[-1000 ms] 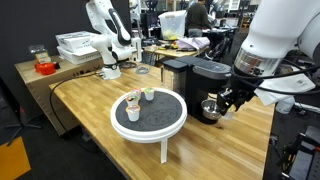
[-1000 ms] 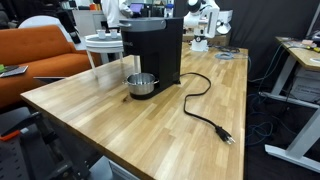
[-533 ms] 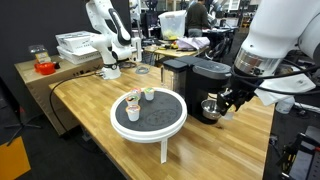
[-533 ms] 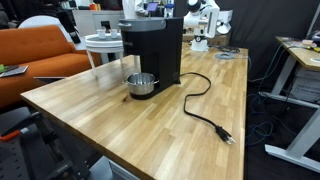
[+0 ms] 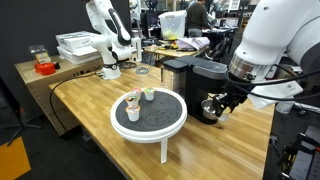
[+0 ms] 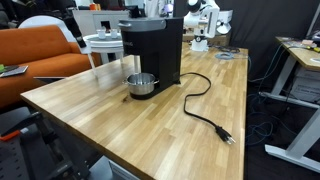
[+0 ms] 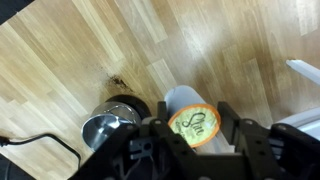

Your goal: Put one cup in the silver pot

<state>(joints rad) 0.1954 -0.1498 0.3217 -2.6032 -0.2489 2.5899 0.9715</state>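
My gripper [image 7: 195, 128] is shut on the cup [image 7: 192, 120], a small cup with a white body and a yellow-green top with an orange rim. In the wrist view the silver pot [image 7: 108, 131] lies to the left of the held cup, on the coffee machine's black base. In an exterior view my gripper [image 5: 222, 108] hangs just beside and above the pot [image 5: 210, 106], in front of the black coffee machine. The pot also shows in an exterior view [image 6: 141, 84]; there the gripper shows at the upper left.
A black coffee machine [image 5: 198, 76] stands right behind the pot; its black cord [image 6: 205, 112] runs across the wooden table. A round white side table [image 5: 150, 122] holds a pink-red cup [image 5: 133, 101] and other little cups [image 5: 148, 95]. A second robot arm [image 5: 108, 40] stands far back.
The arm has shifted a little toward the pot with the cup still held. The pot and the cups on the round table have not moved.
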